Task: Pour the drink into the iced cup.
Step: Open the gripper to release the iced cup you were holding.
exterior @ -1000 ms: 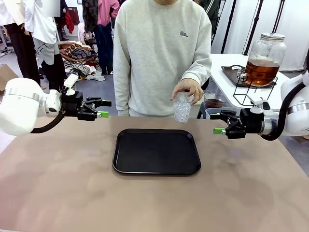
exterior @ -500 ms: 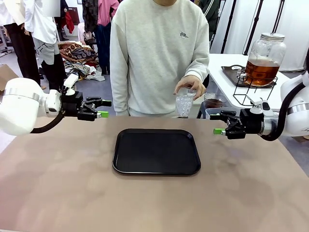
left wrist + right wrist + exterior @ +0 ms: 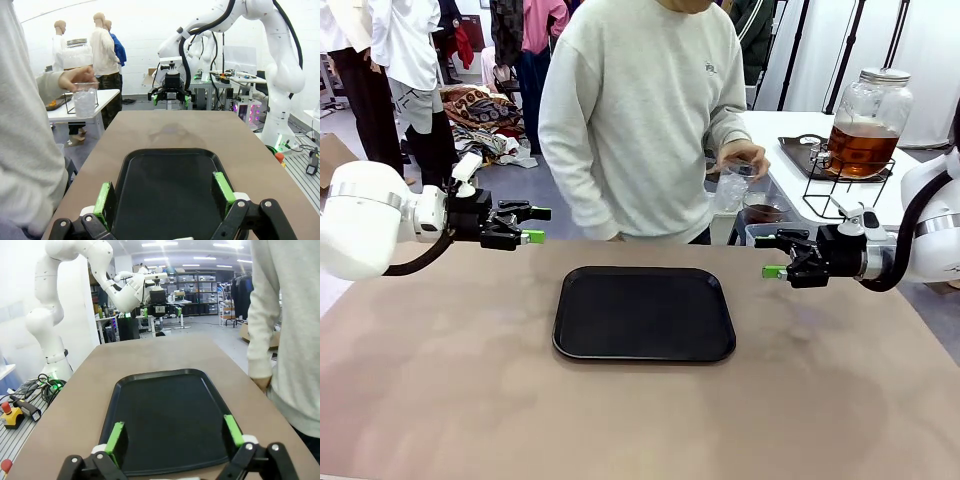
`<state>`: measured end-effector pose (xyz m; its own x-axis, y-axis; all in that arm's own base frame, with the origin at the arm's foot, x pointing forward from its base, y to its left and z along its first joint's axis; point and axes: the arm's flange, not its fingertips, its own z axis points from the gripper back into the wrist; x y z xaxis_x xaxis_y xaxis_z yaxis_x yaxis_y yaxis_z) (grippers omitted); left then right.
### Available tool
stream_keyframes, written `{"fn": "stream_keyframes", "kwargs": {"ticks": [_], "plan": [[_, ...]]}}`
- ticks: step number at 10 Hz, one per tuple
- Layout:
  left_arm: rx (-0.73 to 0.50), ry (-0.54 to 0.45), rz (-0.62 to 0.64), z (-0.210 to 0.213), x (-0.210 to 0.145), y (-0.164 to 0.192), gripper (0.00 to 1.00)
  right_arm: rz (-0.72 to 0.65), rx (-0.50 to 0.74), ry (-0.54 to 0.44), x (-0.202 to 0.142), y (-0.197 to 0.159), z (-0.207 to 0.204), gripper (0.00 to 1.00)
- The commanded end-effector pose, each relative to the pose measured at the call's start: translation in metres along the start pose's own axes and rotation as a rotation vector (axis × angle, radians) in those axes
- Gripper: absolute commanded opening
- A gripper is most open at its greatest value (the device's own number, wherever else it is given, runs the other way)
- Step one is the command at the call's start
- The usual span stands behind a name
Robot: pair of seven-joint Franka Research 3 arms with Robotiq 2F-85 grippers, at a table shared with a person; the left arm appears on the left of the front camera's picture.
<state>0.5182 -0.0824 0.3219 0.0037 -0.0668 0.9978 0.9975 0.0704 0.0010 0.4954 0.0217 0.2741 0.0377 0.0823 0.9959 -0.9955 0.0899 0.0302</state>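
Matte black rectangular tray (image 3: 644, 313): centre of brown counter (image 3: 440, 400), bare. Left pincer (image 3: 532, 224) at 9 o'clock of tray, jaws wide, holding nothing. Right pincer (image 3: 772, 256) at 3 o'clock, jaws wide, holding nothing. Clear plastic iced cup (image 3: 732, 187): in person's hand (image 3: 743, 157), 1 o'clock. Amber-brown drink (image 3: 860, 146): inside large glass dispenser jar (image 3: 866, 122), white side table, 2 o'clock.

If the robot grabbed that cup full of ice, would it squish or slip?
The cup looks like thin clear plastic, so a hard squeeze would probably dent it. Its wall looks smooth, maybe wet from the ice, so it could slip. The ice fills it high, so it is likely heavier than it looks and may tip.
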Motion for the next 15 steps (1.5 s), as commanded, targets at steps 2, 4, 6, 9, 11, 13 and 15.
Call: {"fn": "stream_keyframes", "kwargs": {"ticks": [2, 4, 6, 9, 11, 13, 15], "plan": [[0.010, -0.009, -0.001, 0.0005, 0.0011, -0.0014, 1.00, 0.005, -0.001, 0.002, 0.0018, -0.0005, 0.0003, 1.00], [0.010, -0.009, -0.001, 0.0005, 0.0011, -0.0014, 1.00, 0.005, -0.001, 0.002, 0.0018, -0.0005, 0.0003, 1.00], [0.010, -0.009, -0.001, 0.0005, 0.0011, -0.0014, 1.00, 0.005, -0.001, 0.002, 0.0018, -0.0005, 0.0003, 1.00], [0.010, -0.009, -0.001, 0.0005, 0.0011, -0.0014, 1.00, 0.005, -0.001, 0.002, 0.0018, -0.0005, 0.0003, 1.00], [0.010, -0.009, -0.001, 0.0005, 0.0011, -0.0014, 1.00, 0.005, -0.001, 0.002, 0.0018, -0.0005, 0.0003, 1.00], [0.010, -0.009, -0.001, 0.0005, 0.0011, -0.0014, 1.00, 0.005, -0.001, 0.002, 0.0018, -0.0005, 0.0003, 1.00], [0.010, -0.009, -0.001, 0.0005, 0.0011, -0.0014, 1.00, 0.005, -0.001, 0.002, 0.0018, -0.0005, 0.0003, 1.00]]}}
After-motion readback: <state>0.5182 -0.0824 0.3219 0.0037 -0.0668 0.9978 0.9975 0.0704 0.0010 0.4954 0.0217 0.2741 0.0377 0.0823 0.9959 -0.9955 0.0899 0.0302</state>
